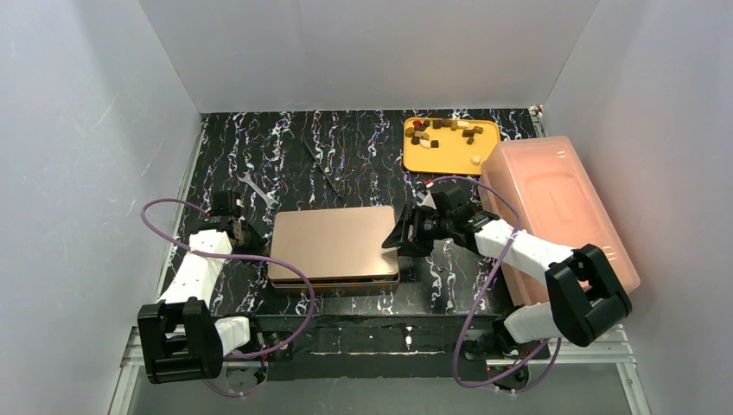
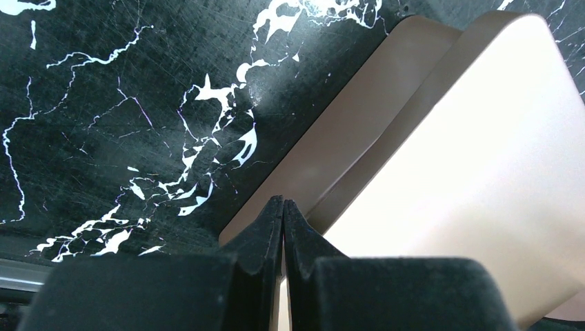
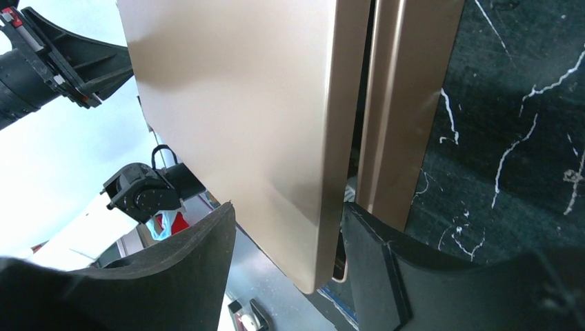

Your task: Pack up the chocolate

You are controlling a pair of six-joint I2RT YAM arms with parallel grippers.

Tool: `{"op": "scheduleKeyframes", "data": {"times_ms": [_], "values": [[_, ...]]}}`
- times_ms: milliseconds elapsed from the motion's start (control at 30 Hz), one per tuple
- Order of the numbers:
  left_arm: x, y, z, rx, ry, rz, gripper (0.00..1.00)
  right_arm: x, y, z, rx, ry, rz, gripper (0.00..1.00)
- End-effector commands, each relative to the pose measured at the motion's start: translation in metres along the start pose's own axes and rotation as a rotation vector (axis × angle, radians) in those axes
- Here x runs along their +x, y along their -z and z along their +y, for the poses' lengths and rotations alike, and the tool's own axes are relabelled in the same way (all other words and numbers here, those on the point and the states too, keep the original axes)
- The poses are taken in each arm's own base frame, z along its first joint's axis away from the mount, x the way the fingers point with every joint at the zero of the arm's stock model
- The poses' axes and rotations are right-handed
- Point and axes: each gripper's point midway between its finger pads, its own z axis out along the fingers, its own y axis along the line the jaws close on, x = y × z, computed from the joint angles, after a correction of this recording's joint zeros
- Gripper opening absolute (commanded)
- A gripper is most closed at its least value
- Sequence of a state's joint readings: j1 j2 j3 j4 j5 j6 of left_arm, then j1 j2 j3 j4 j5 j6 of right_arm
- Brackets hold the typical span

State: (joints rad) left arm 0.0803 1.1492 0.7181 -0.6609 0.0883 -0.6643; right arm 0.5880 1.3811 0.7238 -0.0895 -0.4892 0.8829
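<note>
The left arm reaches low toward the copper lid [image 1: 333, 242], and the left gripper [image 2: 283, 203] is pressed shut at the lid's left edge. The right arm stretches in from the lid's right, with the right gripper [image 3: 290, 221] parted astride that edge. The right wrist view shows a gap between the lid and the box [image 3: 407, 103] beneath. The chocolate [image 1: 445, 131] lies on a yellow tray [image 1: 432, 160] beyond the lid's far right corner.
</note>
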Motion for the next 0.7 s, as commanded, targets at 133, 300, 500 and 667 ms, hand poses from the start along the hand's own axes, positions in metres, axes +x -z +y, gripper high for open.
{"op": "scheduleKeyframes", "data": {"times_ms": [133,300,500,667], "values": [[0.001,0.014,-0.007,0.025,-0.055,-0.004,0.0,-0.005,0.021,-0.006,0.088,0.054,-0.055,0.7],[0.004,0.013,-0.004,0.013,-0.072,0.009,0.0,0.002,0.021,-0.014,0.101,0.044,-0.044,0.76],[0.008,0.013,-0.002,0.012,-0.086,0.019,0.0,0.014,0.01,-0.009,0.112,0.071,-0.013,0.77],[0.009,0.018,-0.001,0.019,-0.106,0.019,0.0,0.023,0.004,-0.013,0.146,0.075,0.0,0.7]]}}
